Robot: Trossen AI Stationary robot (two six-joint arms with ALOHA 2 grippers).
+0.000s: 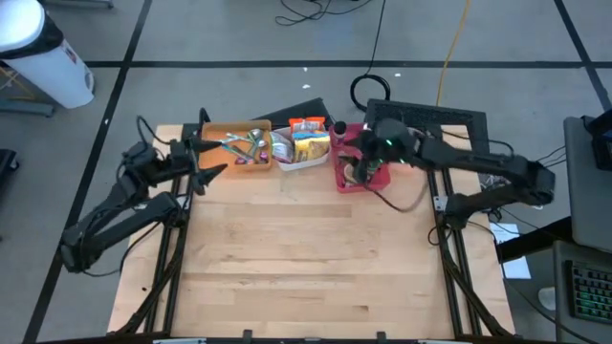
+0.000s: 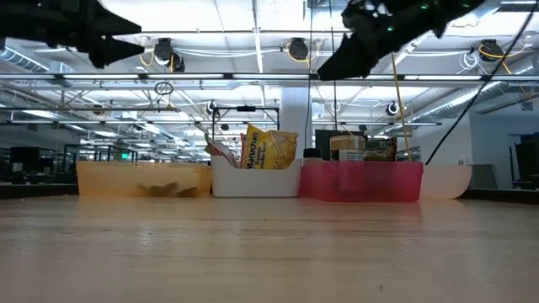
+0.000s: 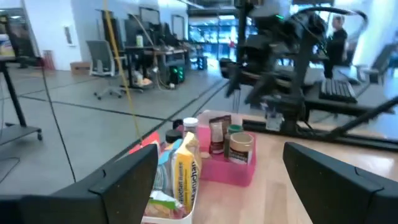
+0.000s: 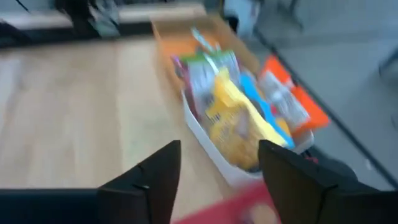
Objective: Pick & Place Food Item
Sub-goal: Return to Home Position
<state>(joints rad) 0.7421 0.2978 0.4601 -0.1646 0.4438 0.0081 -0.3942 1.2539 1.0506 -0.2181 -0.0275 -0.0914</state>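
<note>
My right gripper hangs empty, fingers released, above the pink bin at the far right, where the bottles stand. Pulling away too low, I could topple a bottle. My left gripper waits released, far left.

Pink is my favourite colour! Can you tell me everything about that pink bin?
The pink bin is a small box that looks like slightly see-through plastic. It stands upright at the far edge of the table, right beside the white bin. Jars and bottles stand inside it. The right gripper hangs above it, open.
</note>
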